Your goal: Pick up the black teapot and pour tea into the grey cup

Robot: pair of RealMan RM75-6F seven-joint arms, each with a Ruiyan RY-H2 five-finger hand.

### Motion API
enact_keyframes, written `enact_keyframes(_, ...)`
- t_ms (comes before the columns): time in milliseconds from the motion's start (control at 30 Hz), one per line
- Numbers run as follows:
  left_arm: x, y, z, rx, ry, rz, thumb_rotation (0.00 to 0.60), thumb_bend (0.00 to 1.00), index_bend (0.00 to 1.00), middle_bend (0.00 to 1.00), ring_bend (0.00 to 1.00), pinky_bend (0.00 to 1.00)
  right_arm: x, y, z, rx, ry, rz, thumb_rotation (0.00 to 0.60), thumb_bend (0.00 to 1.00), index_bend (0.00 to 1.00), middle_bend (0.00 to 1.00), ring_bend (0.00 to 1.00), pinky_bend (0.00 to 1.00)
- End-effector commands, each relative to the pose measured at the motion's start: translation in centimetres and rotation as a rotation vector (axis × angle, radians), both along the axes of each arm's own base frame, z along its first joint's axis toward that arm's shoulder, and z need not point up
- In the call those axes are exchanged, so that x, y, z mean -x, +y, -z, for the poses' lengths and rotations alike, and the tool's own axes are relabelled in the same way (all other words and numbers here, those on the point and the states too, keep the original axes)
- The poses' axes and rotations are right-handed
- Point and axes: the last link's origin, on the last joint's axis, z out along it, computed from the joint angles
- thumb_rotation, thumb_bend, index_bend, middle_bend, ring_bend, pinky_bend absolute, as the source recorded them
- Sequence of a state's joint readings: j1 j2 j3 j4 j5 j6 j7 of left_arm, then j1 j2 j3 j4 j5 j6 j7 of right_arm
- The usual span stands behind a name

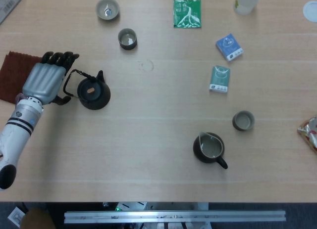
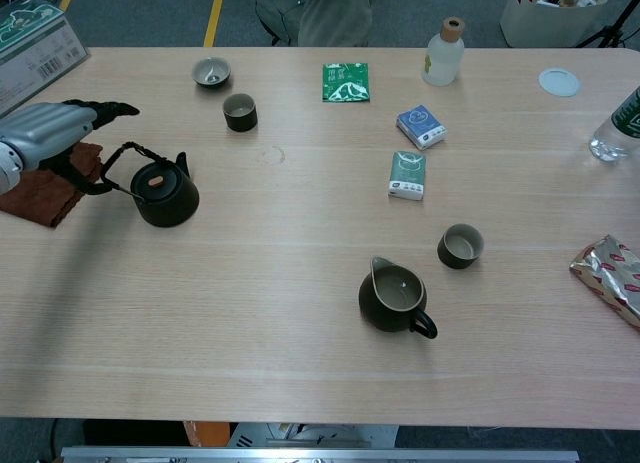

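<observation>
The black teapot [image 1: 94, 92] [image 2: 165, 193] stands on the table at the left, its lid on and its wire handle tilted toward my left hand. My left hand [image 1: 44, 80] [image 2: 45, 133] hovers just left of the pot with fingers stretched out and thumb [image 1: 62, 98] apart below them. The handle loop lies close to the gap between fingers and thumb, and nothing is gripped. A light grey cup [image 1: 107, 9] [image 2: 210, 72] sits at the far left of the table, beyond the pot. My right hand shows in neither view.
A dark cup [image 1: 127, 38] stands near the grey one. Another cup [image 1: 243, 120] and a dark pitcher [image 1: 209, 148] sit at the right front. Tea packets [image 1: 219, 78], a green sachet [image 1: 187, 13], a bottle [image 2: 443, 51] and a brown cloth [image 1: 12, 73] are also here.
</observation>
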State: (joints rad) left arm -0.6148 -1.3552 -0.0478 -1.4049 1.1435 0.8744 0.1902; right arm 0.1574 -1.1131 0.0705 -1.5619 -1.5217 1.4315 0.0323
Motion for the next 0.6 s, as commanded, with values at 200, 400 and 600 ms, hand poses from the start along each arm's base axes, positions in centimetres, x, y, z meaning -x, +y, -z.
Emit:
enact_keyframes(200, 0.0, 1.2, 0.8, 0.002, 0.008, 0.045, 0.600, 0.20, 0.00, 0.06, 0.07, 0.07, 0.2, 0.4, -0.1, 0.005, 0.000, 0.015, 0.600, 0.35, 0.30, 0.32, 0.21, 0.22)
enact_keyframes(400, -0.2, 2.5, 1.1, 0.000, 0.031, 0.061, 0.600, 0.20, 0.00, 0.06, 0.07, 0.07, 0.4, 0.7, -0.1, 0.008, 0.001, 0.028, 0.600, 0.35, 0.30, 0.32, 0.21, 0.22)
enact_keyframes(600, -0.6, 4.1, 1.5, -0.008, 0.039, 0.068, 0.600, 0.20, 0.00, 0.07, 0.07, 0.07, 0.4, 0.9, -0.1, 0.013, 0.001, 0.032, 0.600, 0.35, 0.31, 0.32, 0.21, 0.23)
